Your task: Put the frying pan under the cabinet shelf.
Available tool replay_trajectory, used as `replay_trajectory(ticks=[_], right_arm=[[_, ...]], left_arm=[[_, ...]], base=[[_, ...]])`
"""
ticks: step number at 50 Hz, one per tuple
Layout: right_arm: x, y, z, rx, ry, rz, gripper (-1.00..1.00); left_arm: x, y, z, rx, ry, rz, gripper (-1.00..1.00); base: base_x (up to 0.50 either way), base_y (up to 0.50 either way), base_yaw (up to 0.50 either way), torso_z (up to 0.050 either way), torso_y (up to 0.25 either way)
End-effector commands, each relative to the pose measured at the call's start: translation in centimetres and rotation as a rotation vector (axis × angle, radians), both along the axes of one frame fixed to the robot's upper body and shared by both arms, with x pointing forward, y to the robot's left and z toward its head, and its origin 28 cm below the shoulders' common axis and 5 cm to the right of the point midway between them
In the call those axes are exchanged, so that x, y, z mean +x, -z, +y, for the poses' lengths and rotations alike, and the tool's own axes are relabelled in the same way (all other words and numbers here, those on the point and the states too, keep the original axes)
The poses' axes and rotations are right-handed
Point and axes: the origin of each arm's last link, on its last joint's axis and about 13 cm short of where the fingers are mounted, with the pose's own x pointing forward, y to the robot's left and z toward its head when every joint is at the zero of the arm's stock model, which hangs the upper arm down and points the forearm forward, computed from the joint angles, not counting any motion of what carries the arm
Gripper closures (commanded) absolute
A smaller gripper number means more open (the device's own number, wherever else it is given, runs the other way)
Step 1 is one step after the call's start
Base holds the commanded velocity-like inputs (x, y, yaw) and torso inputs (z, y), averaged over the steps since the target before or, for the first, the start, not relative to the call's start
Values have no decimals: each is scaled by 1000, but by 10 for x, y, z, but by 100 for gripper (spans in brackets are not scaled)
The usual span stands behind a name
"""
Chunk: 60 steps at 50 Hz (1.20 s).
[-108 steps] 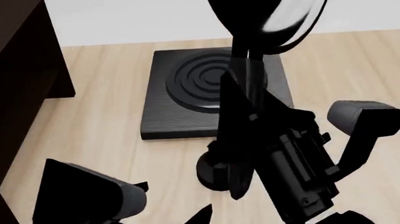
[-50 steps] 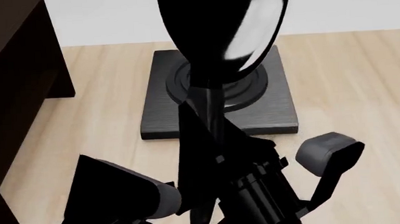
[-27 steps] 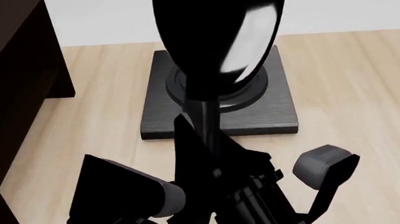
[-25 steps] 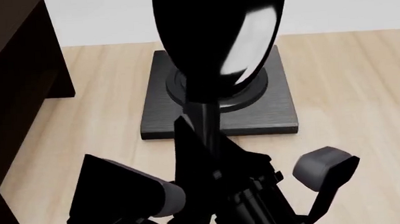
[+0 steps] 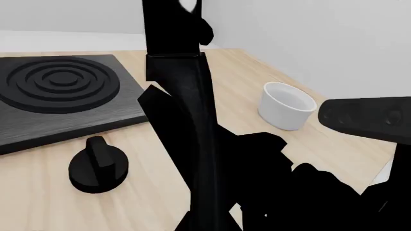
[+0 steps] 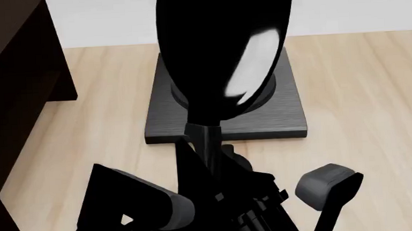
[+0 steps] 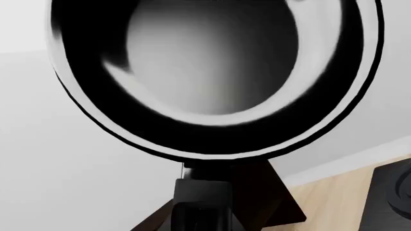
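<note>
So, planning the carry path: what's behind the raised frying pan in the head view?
The frying pan covers much of the black stove plate; only the plate's edges show. Its middle rings are hidden.

frying pan (image 6: 223, 50): glossy black, pale sheen inside
cabinet shelf (image 6: 11, 90): dark brown matt wood
worktop (image 6: 370, 105): pale smooth wood grain
stove plate (image 5: 57, 103): matt black, faintly grained
pot (image 5: 287, 105): smooth white, ceramic-looking
knob (image 5: 98, 165): smooth black plastic

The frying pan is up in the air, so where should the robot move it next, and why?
Probably swing it left toward the cabinet shelf. The right gripper holds the frying pan by its handle, upright above the stove plate, and the shelf stands at the robot's left.
</note>
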Motion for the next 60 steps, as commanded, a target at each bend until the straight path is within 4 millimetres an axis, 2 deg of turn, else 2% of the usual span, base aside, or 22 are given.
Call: replay_trajectory(ticks=[1,13,14,21,31,45,54,60], right_arm=[[-2,-7,1,40,-54,-53,100],[-5,-8,0,46,-38,-48,100],[-6,-8,0,36,-37,-46,-100],[-8,-10,-5,47,-30,-58,-100],[-11,-23,-11,56,4,-96,-100],[-14,-42,-14,59,34,-137,-100],[-18,-54,-17,57,61,-168,-100],[-21,-58,-23,43,117,-179,-100]], left_arm=[[5,2,3,11,-67,-1,100],[6,-2,4,-28,-94,17,100],[6,-3,5,-37,-97,18,100],[7,-5,6,-56,-110,11,100],[7,-5,8,-99,-130,23,100],[12,-6,11,-288,-201,130,100],[21,-6,18,-381,-262,187,100],[30,3,23,-444,-295,252,100]], base=[[0,0,0,0,0],[0,0,0,1,1],[0,0,0,0,0],[0,0,0,0,1],[0,0,0,1,2],[0,0,0,1,2],[0,0,0,0,1],[0,0,0,0,2]])
